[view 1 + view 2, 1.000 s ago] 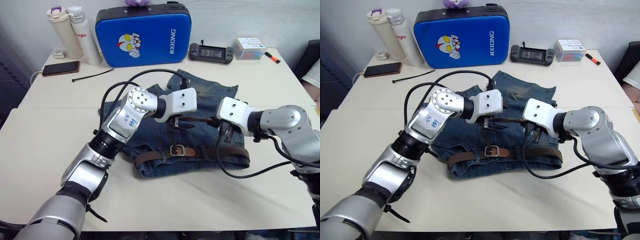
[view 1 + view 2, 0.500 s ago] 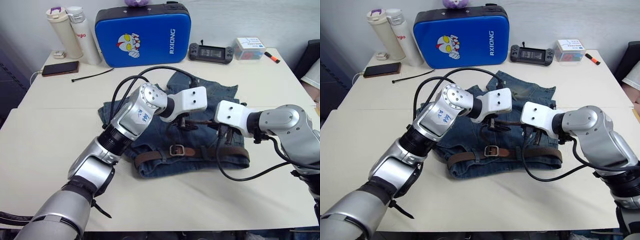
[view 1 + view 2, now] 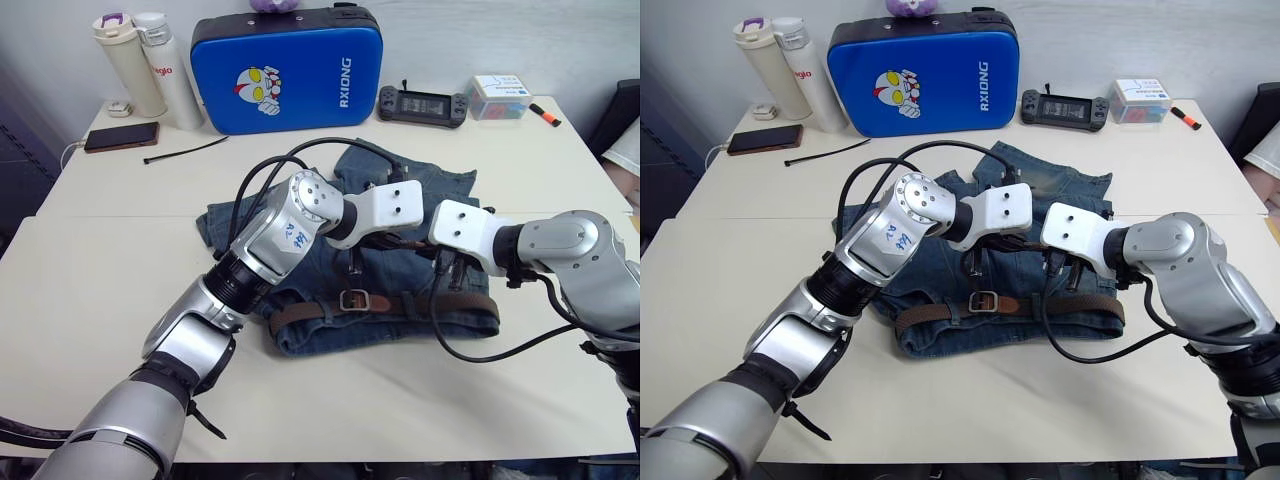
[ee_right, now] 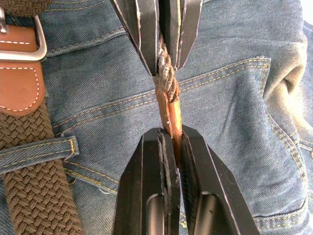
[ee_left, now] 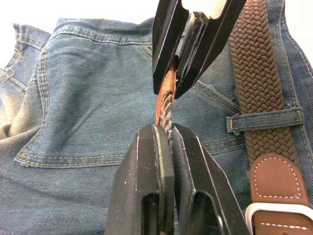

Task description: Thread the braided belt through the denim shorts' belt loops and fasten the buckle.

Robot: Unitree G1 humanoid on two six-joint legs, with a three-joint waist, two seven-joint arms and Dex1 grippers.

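Observation:
The denim shorts (image 3: 415,185) lie flat mid-table. The braided belt (image 3: 410,303) runs along the waistband under a belt loop (image 5: 264,119), and its silver buckle (image 3: 352,299) lies near the middle. The belt's free end (image 5: 165,108) is raised above the denim between both grippers. My left gripper (image 5: 166,129) is shut on the braided part of that end. My right gripper (image 4: 172,133) is shut on its tan leather tip, fingertips nearly touching the left's. Seen from the head, the two grippers (image 3: 385,240) (image 3: 445,262) meet over the shorts.
A blue case (image 3: 285,70) stands at the back, with two bottles (image 3: 130,65) and a phone (image 3: 121,136) to its left. A black cable tie (image 3: 185,150) lies near them. A game console (image 3: 421,103), a small box (image 3: 500,97) and an orange marker (image 3: 545,115) sit back right.
My left gripper has moved right toward the right gripper and closed on the belt's free end. The right gripper has stayed shut on the leather tip.

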